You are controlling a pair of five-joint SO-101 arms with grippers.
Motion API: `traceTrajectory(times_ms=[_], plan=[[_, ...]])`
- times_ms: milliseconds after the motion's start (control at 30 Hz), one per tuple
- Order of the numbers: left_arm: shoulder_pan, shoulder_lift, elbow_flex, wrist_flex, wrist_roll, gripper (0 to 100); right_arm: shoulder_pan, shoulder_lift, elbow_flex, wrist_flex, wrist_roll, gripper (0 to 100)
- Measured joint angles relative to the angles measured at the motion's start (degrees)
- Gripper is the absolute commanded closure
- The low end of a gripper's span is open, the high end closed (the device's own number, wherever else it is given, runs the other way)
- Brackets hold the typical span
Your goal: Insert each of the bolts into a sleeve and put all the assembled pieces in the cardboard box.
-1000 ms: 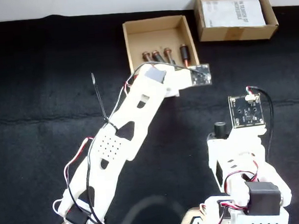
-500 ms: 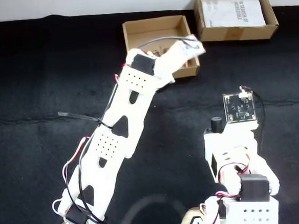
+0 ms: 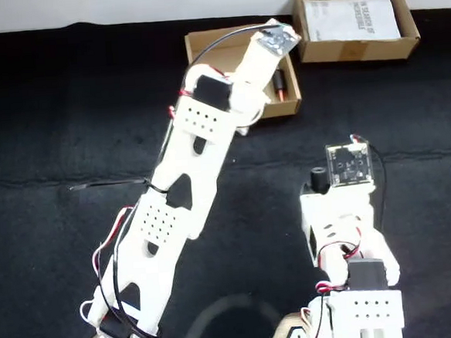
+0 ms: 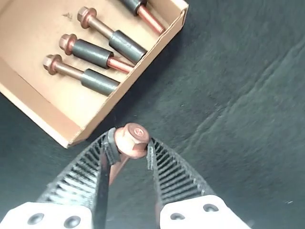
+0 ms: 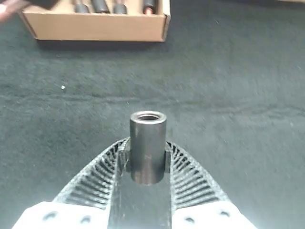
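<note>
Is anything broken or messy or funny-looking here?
No, nothing stands out. The finished pieces lie neatly side by side in the box. The left gripper is shut on a bolt near the box, and the right gripper is shut on a sleeve.

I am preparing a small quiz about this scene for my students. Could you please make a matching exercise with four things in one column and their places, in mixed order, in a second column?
Things:
1. single bolt
2. empty sleeve
3. assembled pieces
4. white sheet

Places:
A. held in the right gripper
B. in the second box
C. held in the left gripper
D. lying in the cardboard box

Pairs: 1-C, 2-A, 3-D, 4-B
</note>
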Motion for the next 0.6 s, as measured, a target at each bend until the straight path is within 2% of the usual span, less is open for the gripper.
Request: traceTrajectory(times_ms=[267,600], plan=[[0.1,-5.5,0.0,-5.7,11.1,99,-3.5,0.0,4.6,-10.5,-6.2,99.1],[0.2,-12.2,0.0,-5.6,19.8,99,-4.0,0.0,7.4,-18.0,-13.4,99.1]])
